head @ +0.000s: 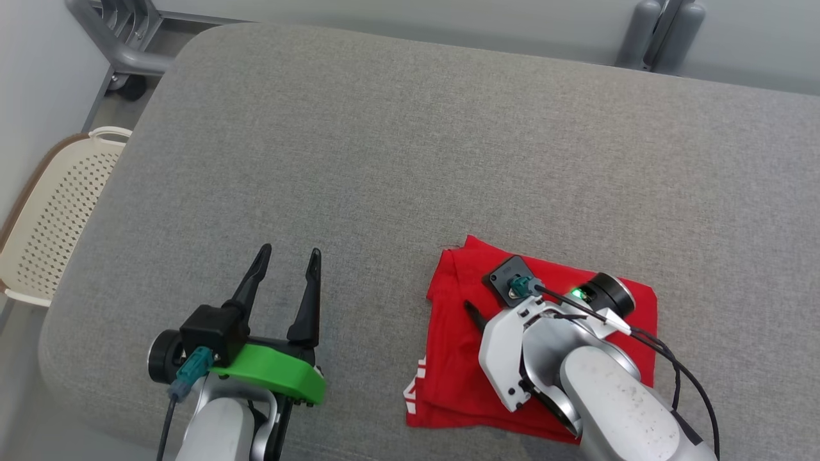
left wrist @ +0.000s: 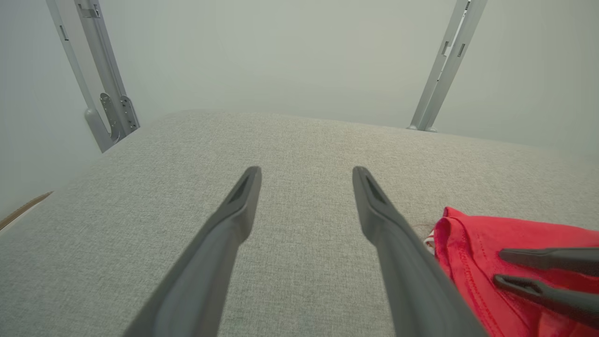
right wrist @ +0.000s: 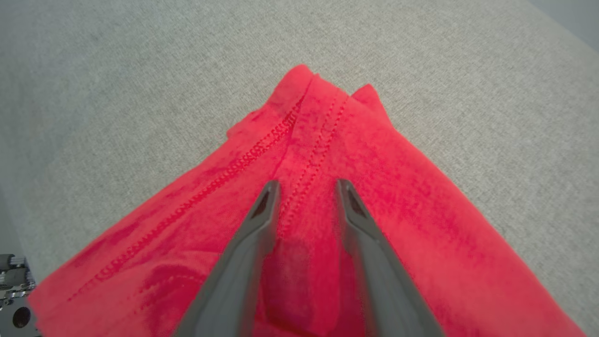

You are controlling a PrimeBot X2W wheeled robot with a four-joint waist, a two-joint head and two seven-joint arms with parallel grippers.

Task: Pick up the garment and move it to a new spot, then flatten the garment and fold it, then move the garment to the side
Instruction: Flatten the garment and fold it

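Beside the left edge of the grey padded surface (head: 384, 141), a cream perforated basket (head: 57, 211). Near the near edge, left of middle, the left gripper (head: 289, 253): spread wide, grips nothing, hangs over bare grey cloth with fingers aimed toward the far edge. Right of it, close to the near edge and right of middle, the garment (head: 448, 358): bright red, folded into a rough rectangle of several layers, lies flat, shows rows of stitching along doubled hems at its far left corner and a bit of white print at its near left corner. Over it, the right gripper (right wrist: 307, 185): points down, fingers partly apart, tips at the cloth on either side of a stitched seam, no pinched fold to be made out.
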